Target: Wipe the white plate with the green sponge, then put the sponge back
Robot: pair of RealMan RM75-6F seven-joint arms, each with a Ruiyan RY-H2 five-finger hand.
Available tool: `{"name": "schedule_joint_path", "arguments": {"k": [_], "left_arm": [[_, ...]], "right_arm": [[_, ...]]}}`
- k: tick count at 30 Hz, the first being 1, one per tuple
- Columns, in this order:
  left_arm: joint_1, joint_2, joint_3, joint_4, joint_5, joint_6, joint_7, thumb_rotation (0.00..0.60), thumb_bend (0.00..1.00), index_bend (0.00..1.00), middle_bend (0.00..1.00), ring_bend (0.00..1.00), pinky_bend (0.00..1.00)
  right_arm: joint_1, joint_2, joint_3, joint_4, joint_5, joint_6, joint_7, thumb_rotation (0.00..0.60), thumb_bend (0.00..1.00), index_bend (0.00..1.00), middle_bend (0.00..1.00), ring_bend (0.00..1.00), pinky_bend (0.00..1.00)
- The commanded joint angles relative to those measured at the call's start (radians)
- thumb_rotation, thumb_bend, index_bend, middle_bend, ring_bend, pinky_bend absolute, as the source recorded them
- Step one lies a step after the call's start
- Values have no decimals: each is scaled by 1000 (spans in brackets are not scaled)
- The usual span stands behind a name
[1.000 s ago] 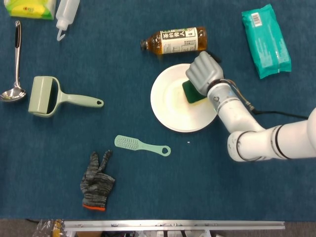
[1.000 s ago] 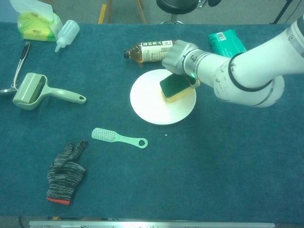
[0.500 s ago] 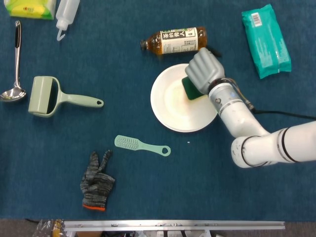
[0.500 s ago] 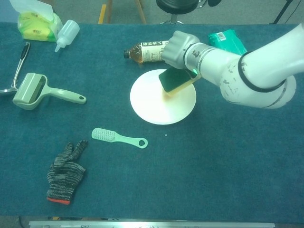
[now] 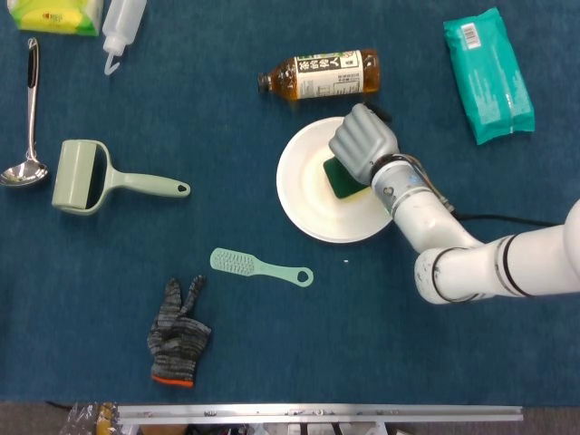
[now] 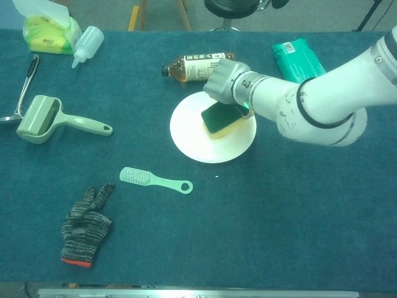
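The right hand [image 6: 224, 81] grips the green sponge [image 6: 218, 118] directly beneath it, flat on the white plate [image 6: 192, 138]. The unwiped plate surface lies toward the worktop's left edge.

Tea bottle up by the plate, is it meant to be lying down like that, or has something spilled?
The tea bottle lies on its side beside the white plate, cap on; no spill shows. Otherwise nothing stands out.

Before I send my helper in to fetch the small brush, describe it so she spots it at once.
Start at the white plate in the middle of the blue table, then look towards the near edge and a little left. The brush lies flat there, pale green, with short bristles at one end and a hole in its handle. The roller further left is bigger, and the knitted glove is grey.
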Motion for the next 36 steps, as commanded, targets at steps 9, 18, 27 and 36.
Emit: {"name": "schedule_joint_path", "arguments": {"k": [9,18,27,36], "left_arm": [[-5,-4,-1,-2,5,-4,2,600,232,304,290,185,339],[-9,-7,-2,-8,5,-11,12,600,233,304,290,185,339],[-7,-10,1,-6,4,-12,9,600,233,304,290,185,339],[0,-22,2,28,-3,-17,-29,600,233,304,290,185,339]], "right_arm": [[-5,60,-42,-110,43,99,-47,600,133,521,607,475,457],[-22,126,-39,-203,32,177,-49,600,132,521,607,475,456],[-28,83,10,-128,-27,121,-34,600,133,521,607,475,457],[-25,-2,19,-18,-41,40,-42,600,134,521,607,475,457]]}}
